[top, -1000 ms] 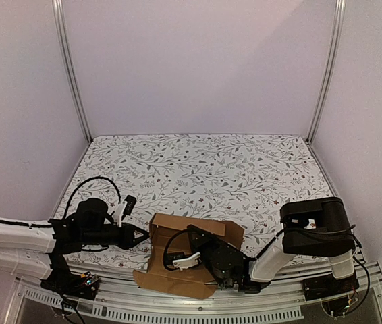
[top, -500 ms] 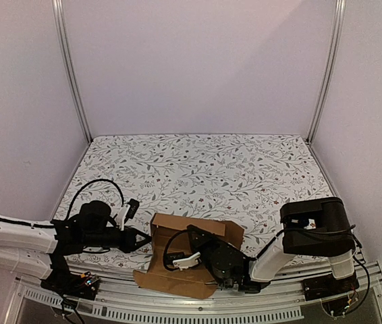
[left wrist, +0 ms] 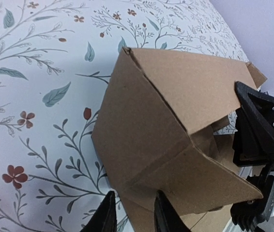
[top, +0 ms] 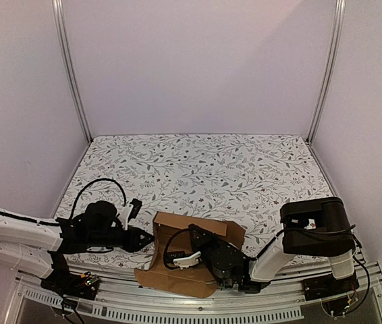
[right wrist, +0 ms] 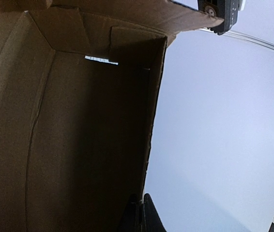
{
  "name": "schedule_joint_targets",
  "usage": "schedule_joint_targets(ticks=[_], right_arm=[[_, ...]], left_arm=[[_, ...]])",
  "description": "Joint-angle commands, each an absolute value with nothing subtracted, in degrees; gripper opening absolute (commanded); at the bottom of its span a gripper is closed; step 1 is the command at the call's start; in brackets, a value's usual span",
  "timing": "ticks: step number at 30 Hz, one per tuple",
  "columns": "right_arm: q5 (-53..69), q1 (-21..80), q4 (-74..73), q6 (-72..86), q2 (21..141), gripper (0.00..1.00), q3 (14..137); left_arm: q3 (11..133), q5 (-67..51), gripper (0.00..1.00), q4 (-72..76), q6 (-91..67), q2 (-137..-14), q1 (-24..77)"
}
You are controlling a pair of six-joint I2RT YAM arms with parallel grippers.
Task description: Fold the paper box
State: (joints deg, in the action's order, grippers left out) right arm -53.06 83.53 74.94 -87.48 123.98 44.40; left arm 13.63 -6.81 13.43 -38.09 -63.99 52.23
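Observation:
The paper box (top: 192, 233), brown cardboard and partly raised, stands at the near middle of the floral cloth. My left gripper (top: 148, 239) reaches in low from the left. In the left wrist view its fingers (left wrist: 105, 215) stand slightly open at the box's (left wrist: 175, 121) lower left corner, and a bottom flap edge lies between them. My right gripper (top: 181, 260) is inside the box's open front. The right wrist view shows the right gripper (right wrist: 140, 215) shut on the thin edge of a box wall (right wrist: 69, 135).
The floral tablecloth (top: 204, 165) stretches behind the box. Metal frame posts (top: 71, 74) stand at the back corners between white walls. A slotted metal rail (top: 177, 314) with cables runs along the near edge. The right arm's black links (left wrist: 260, 125) sit just right of the box.
My left gripper has dipped slightly at the box's left corner and its jaws have parted a little. The box has shifted slightly. The right arm has stayed put, still pinching.

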Motion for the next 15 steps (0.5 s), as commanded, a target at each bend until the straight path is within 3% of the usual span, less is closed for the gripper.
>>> schedule_joint_targets(ticks=[1,15], right_arm=[[-52.29,84.29,72.86,-87.63,126.04,0.00,43.86],[-52.45,84.37,72.38,-87.87,125.73,0.00,43.55]], left_arm=[[15.21,-4.70,0.28,16.20,-38.19,-64.27,53.50],[15.44,-1.04,0.46,17.96,-36.62,-67.76,55.05]])
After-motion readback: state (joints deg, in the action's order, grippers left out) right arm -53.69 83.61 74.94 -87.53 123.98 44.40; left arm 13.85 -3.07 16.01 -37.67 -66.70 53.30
